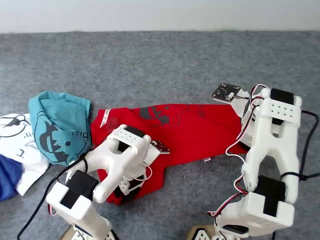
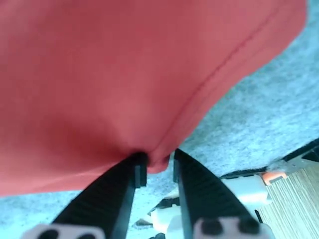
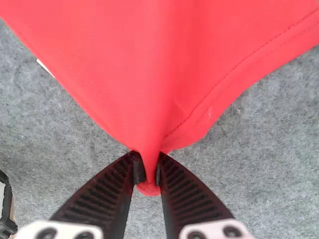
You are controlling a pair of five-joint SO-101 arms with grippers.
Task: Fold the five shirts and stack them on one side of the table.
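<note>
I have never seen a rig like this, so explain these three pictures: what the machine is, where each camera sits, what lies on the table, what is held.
The machine is a left arm and a right arm, small and white, side by side at a table with a grey covering. The high view looks down from a fixed camera; the other two come from a camera on each arm's wrist. A red shirt lies folded in half lengthwise; the left gripper is opening at its edge and the right gripper is shut on its edge. Next to it lie a teal shirt, a white shirt and a blue cloth.
</note>
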